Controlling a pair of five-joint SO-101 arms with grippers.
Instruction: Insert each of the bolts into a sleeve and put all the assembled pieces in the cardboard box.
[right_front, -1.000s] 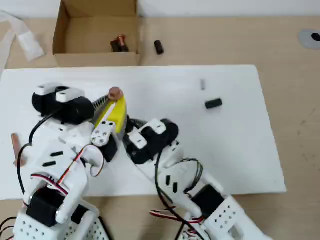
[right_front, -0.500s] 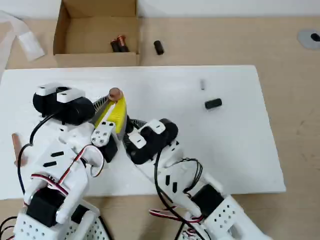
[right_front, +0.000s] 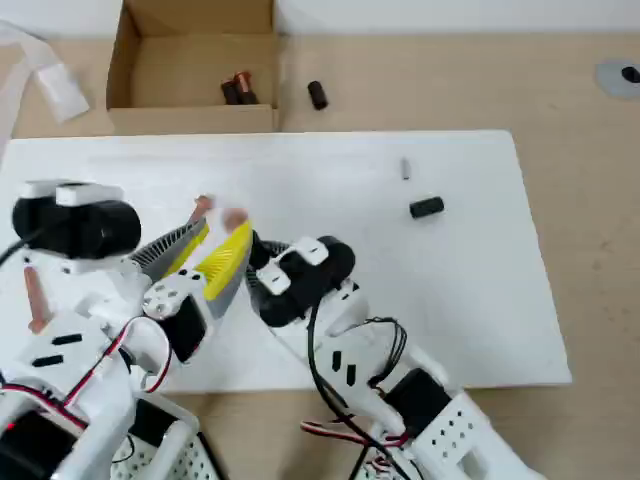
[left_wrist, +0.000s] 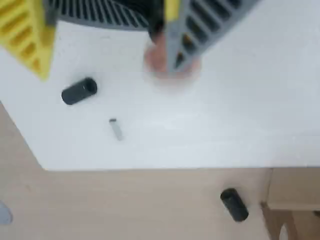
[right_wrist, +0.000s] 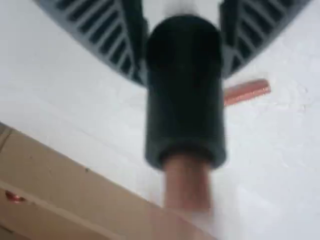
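One black sleeve (right_wrist: 184, 100), a copper bolt (right_wrist: 187, 185) poking from its end, sits clamped in the right gripper (right_wrist: 182, 30) over the white board (right_front: 450, 300), apparently joined and ready for the cardboard box (right_front: 120, 75), while the left gripper (right_front: 226, 230) hangs just beside it, jaws apart.

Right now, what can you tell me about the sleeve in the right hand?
The sleeve is a short black tube, matte, plastic or rubber by the look. It is pinched near one end between the right hand's dark ribbed fingers. A copper bolt sticks out of its free end. It is held over the white board.
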